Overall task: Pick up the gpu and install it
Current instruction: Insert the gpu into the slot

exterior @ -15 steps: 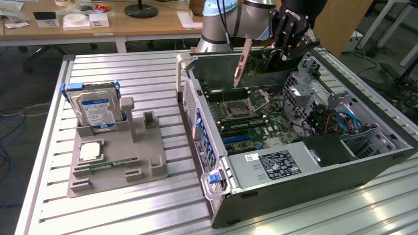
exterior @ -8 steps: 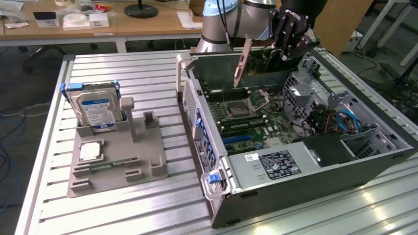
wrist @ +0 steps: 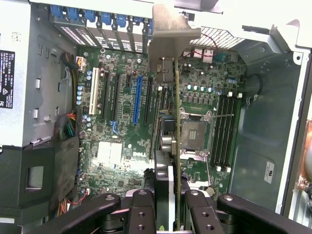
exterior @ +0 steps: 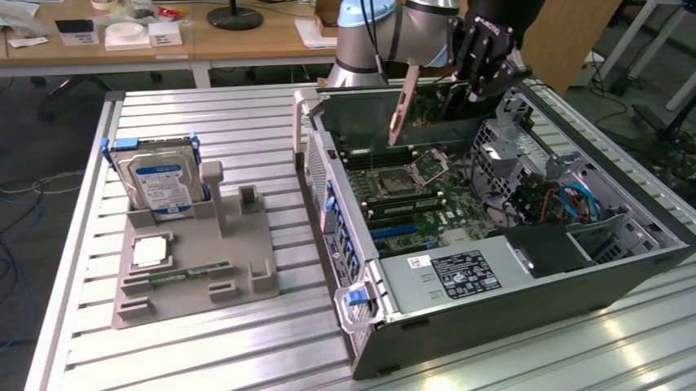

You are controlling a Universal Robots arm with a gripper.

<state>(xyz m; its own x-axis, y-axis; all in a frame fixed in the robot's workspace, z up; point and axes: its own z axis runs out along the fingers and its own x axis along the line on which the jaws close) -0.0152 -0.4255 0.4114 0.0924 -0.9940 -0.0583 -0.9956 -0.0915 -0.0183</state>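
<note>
Jaws clench the gpu (wrist: 175,146) edge-on over the motherboard (wrist: 122,122), bracket end angled downward.

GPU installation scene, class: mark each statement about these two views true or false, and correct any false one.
1. The end effector holds the gpu above the open computer case. True.
2. The gpu is seated in the blue slot. False: it hangs clear above the motherboard.
3. The hard drive stands in the grey holder. True.
4. The hard drive lies inside the case. False: it is outside, on the exterior view's left.
</note>
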